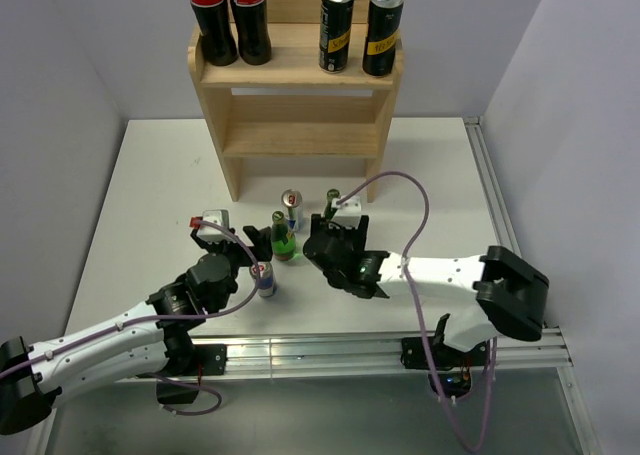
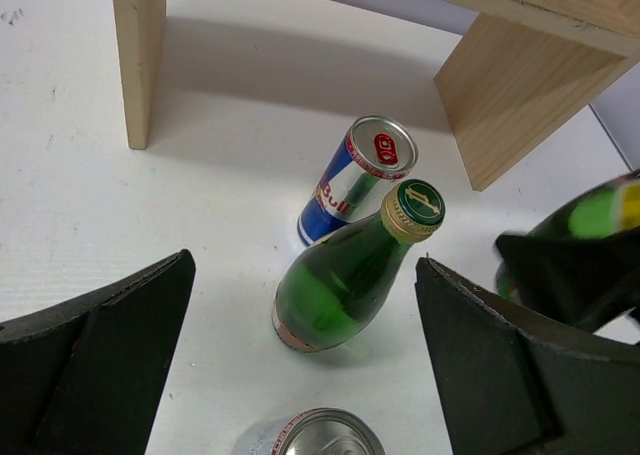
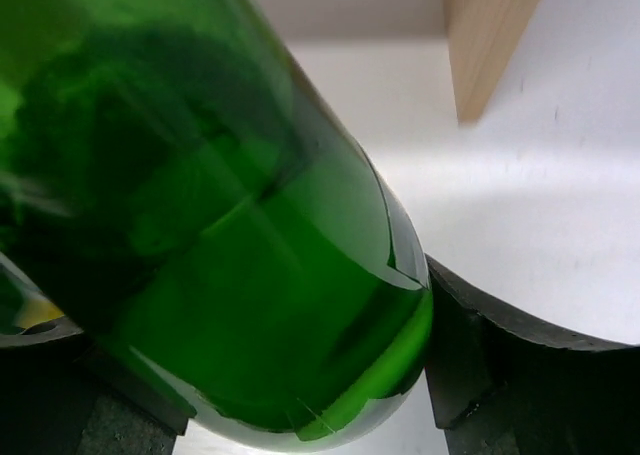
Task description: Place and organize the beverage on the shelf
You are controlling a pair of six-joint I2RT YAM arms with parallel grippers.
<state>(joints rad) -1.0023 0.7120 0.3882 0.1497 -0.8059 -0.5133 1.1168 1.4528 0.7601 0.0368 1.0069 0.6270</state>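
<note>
Here, the right gripper [image 1: 328, 237] is closed around a green bottle [image 3: 250, 275], upright and just in front of the shelf [image 1: 296, 85]. The left gripper [image 2: 302, 265] is held wide open, a second bottle [image 2: 340, 285] seen between its fingers.

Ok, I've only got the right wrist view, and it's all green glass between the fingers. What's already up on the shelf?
Observer: The shelf has two cola bottles on the left of its top tier and two black cans on the right.
Operator: What's left down on the table?
Observer: Apart from your held bottle, there's a second green bottle, a Red Bull can behind it, and another small can nearer the arms.
Operator: And the left hand?
Observer: The left hand is wide open and holds nothing. It faces that second green bottle without touching it.
</note>
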